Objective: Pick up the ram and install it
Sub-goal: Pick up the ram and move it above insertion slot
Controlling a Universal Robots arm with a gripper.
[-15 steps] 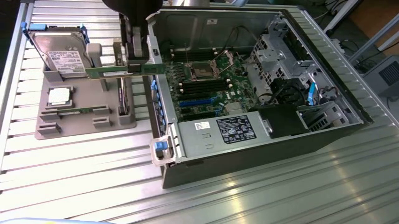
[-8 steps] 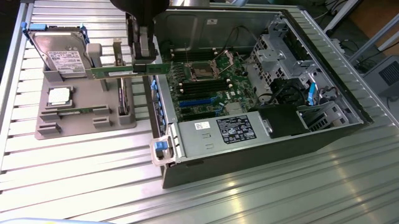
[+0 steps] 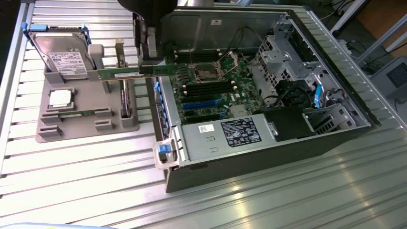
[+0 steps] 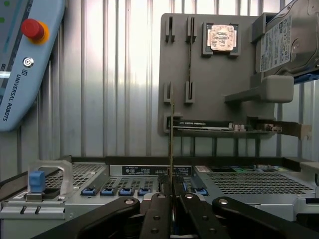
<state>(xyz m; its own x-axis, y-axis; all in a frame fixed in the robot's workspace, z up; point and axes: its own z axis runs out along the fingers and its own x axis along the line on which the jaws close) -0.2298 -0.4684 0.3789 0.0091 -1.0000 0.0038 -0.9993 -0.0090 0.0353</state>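
Right now I'm looking at a ribbed metal table point(image 3: 76, 181) carrying an open computer case point(image 3: 254, 162) lying on its side, its green board point(image 3: 216, 95) facing up. Beside it, toward the exterior view's left, sits a grey holder point(image 3: 86, 131). A hard drive point(image 3: 60, 55) stands in the holder's far end. A dark card point(image 3: 125, 98) with a metal bracket stands on edge along the side nearest the case. A grey control pendant point(image 4: 20, 74) with a red button lies on the table beyond the case in my wrist view.

My gripper point(image 3: 147, 67) hangs over the gap between the holder and the case. Its fingers point(image 4: 159, 209) are closed tight on either side of the ram point(image 3: 114, 74), gripping it near its middle. The ram is up off the table and held roughly level. One end reaches over the holder by the hard drive, and the other reaches over the case's near wall toward the board. From the wrist I see it edge-on, as a thin line running out from between the fingers.

A second thin stick point(image 4: 190, 59) sits on edge in the holder's slots. The square silver processor point(image 3: 60, 98) lies flat in its pocket near the hard drive.
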